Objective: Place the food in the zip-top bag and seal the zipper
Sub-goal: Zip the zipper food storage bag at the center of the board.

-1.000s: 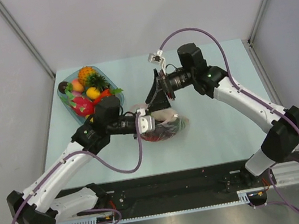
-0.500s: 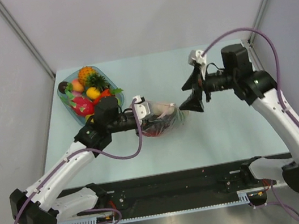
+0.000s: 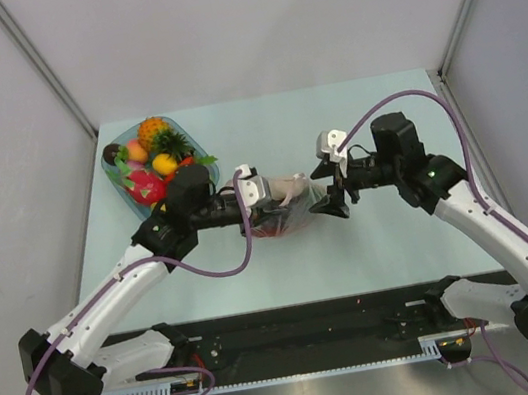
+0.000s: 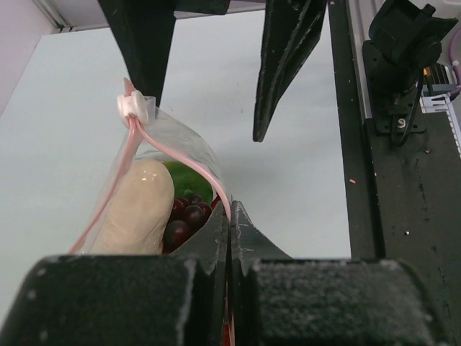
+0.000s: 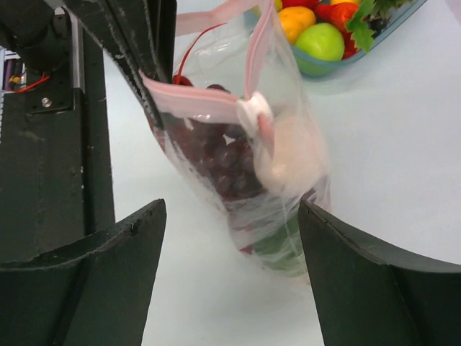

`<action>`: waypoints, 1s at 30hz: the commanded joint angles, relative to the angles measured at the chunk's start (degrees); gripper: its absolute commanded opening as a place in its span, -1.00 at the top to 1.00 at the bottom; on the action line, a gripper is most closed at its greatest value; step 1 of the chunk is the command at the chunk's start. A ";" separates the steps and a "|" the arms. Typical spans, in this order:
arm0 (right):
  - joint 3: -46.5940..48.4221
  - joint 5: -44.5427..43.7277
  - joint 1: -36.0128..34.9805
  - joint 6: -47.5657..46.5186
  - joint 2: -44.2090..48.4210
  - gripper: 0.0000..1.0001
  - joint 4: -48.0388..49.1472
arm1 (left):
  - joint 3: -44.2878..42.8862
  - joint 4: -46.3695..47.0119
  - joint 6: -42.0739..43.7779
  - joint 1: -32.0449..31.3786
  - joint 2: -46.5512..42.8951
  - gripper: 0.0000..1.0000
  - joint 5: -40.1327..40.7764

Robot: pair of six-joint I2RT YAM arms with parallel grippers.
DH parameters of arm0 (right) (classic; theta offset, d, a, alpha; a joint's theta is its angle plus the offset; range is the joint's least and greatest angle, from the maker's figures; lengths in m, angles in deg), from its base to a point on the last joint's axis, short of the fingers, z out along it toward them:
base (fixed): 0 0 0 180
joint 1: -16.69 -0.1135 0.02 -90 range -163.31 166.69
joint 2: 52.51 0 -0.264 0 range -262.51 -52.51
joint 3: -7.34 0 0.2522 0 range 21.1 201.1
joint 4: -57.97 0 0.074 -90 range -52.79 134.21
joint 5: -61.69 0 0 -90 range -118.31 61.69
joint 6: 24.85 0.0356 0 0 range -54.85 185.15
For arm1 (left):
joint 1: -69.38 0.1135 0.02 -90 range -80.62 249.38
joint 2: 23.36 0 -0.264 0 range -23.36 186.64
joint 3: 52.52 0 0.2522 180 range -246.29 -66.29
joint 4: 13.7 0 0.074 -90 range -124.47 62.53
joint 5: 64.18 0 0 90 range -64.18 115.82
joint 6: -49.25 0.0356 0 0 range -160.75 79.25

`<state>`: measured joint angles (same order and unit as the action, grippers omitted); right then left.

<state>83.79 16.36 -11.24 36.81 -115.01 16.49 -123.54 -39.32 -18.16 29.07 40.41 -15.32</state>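
Observation:
The zip-top bag (image 3: 291, 205) hangs at the table's middle, holding purple grapes (image 4: 184, 218), a pale beige piece (image 4: 140, 209) and something green (image 4: 189, 180). My left gripper (image 3: 262, 200) is shut on the bag's top edge, pinching the pink zipper (image 4: 213, 173). The two zipper strips spread apart from a white slider (image 4: 133, 107), so the mouth gapes. My right gripper (image 3: 329, 185) stands open just right of the bag, one finger on each side of its lower end (image 5: 274, 238), apart from the plastic. More food (image 3: 158, 154) lies in the tray.
A blue-green see-through tray (image 3: 115, 182) of toy fruit sits at the back left, with a yellow and a green piece (image 5: 320, 40) showing in the right wrist view. Grey walls close in the table on three sides. A black rail runs along the near edge.
My right arm swung from above the bag out to the right, then came back low toward the bag's right end with its jaws open. My left gripper kept its hold and shifted slightly.

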 commanded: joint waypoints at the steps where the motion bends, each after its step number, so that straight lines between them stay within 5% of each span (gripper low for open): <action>1: 0.41 -0.19 -0.73 -0.75 -0.96 -0.56 8.04 | -3.21 0.79 2.45 0.41 -0.57 1.00 -3.06; 13: 3.39 1.66 -3.45 -1.28 -4.56 -0.51 8.04 | -2.86 -2.99 5.97 0.50 -0.93 1.00 -4.56; 25: 3.40 0.60 -3.89 -0.05 -5.00 1.00 9.35 | -2.86 -3.26 5.01 3.48 0.04 1.00 -5.26; 26: 3.40 0.51 -3.89 0.38 -4.74 1.00 9.44 | -3.12 -3.17 4.92 3.75 -0.13 0.96 -5.09; 30: 4.01 0.86 -3.89 0.74 -4.56 1.00 9.01 | -5.67 -0.19 1.94 4.10 -0.75 0.23 -2.27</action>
<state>84.69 16.93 -14.97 37.08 -120.67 22.70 -124.24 -44.59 -14.10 32.54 40.43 -17.73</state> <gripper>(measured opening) 0.009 0.270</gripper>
